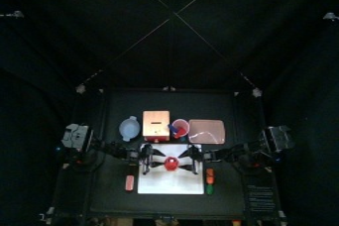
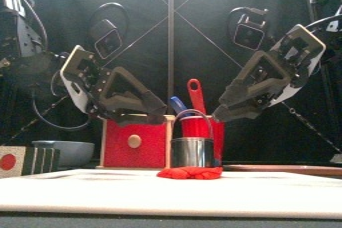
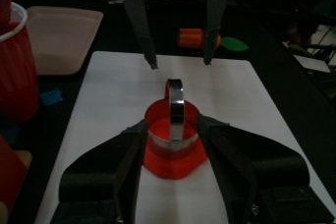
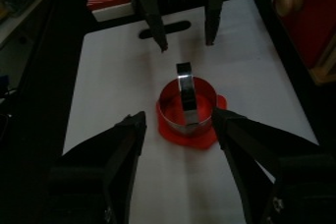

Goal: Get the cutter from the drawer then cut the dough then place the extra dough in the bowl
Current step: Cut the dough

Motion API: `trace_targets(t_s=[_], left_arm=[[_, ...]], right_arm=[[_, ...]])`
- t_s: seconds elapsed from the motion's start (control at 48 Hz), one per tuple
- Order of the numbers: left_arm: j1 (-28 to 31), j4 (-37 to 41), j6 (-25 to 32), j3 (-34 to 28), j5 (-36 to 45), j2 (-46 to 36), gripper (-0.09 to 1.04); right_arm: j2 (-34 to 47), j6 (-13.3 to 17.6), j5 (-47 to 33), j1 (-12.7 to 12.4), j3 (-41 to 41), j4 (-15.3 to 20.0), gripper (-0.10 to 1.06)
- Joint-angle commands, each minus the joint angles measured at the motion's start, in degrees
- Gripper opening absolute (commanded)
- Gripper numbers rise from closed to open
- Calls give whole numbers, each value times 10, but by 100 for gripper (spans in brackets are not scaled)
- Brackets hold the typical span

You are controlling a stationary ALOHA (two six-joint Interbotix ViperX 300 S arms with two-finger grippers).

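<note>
Cutter sits on the red dough in the middle of the white cutting board, its wire handle standing up. Behind it are the wooden box, the red cup of toy knives and the bowl. Left gripper and right gripper are lowered over the board from opposite sides, each with its jaws spread wide to either side of the cutter and dough and gripping nothing. Pink tray lies at the back right of the table, beyond the board's far edge.
</note>
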Motion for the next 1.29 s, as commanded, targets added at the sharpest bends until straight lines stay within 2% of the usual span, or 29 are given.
trace_targets(t_s=[0.021,0.875,1.292], left_arm=[[-7,-1,1,-24,-6,1,85],[-7,-22,17,-43,35,16,83],[-10,-21,31,-54,41,25,79]], right_arm=[[-7,-1,-4,-4,-11,1,89],[32,-1,20,-23,-47,-4,88],[35,-2,23,-23,-49,-4,88]])
